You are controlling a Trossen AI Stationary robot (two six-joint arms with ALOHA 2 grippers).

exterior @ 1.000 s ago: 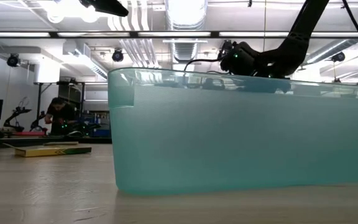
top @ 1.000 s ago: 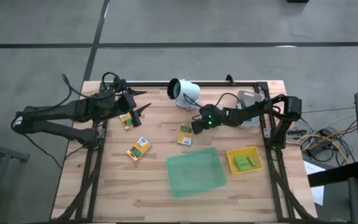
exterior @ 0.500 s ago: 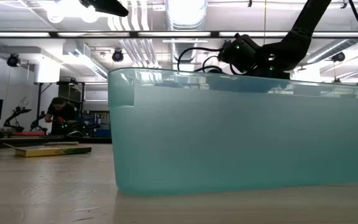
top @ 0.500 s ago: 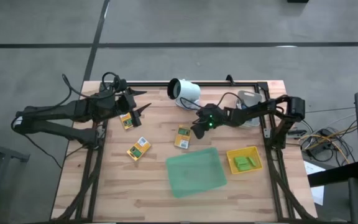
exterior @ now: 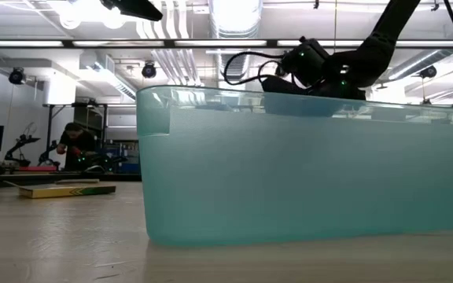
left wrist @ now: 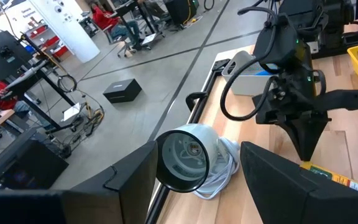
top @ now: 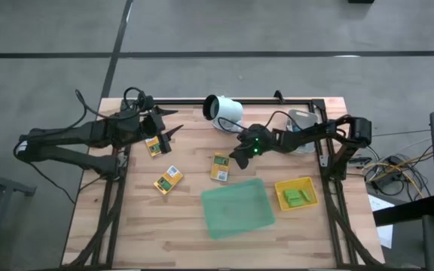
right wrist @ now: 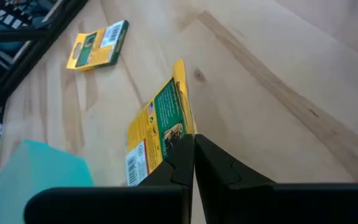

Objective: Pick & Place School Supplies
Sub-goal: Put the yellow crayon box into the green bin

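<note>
- Bench (top: pixel 187 233): wooden top, both my arms over it; task things spread across the middle and the 9 and 3 o'clock sides.
- Green tray (top: pixel 236 208): flat, translucent, at about 5 o'clock from bench centre; probably the drop spot, though I can't tell for sure.
- Yellow tray (top: pixel 295 193): just beside the green tray at its 3 o'clock, little light-green blocks (top: pixel 297 197) inside.
- White lamp-like thing (top: pixel 222 110): at 12 o'clock on the bench, not a task item.
- My right end effector (top: pixel 232 159): shut on the edge of a packet (right wrist: pixel 160 127), which hangs tilted off the wood near bench centre.
- Doing this step well: grip is only on the packet's rim, so carry slowly, keep it clear of the tray wall, then lower toward 5 o'clock over the green tray before letting go.
- My left end effector (top: pixel 170 129): open, holding nothing, waiting at 10 o'clock.
- Second packet (top: pixel 153 146): just beside the left end effector, lying flat.
- Third packet (top: pixel 168 180): at 8 o'clock from centre, flat, untouched.
</note>
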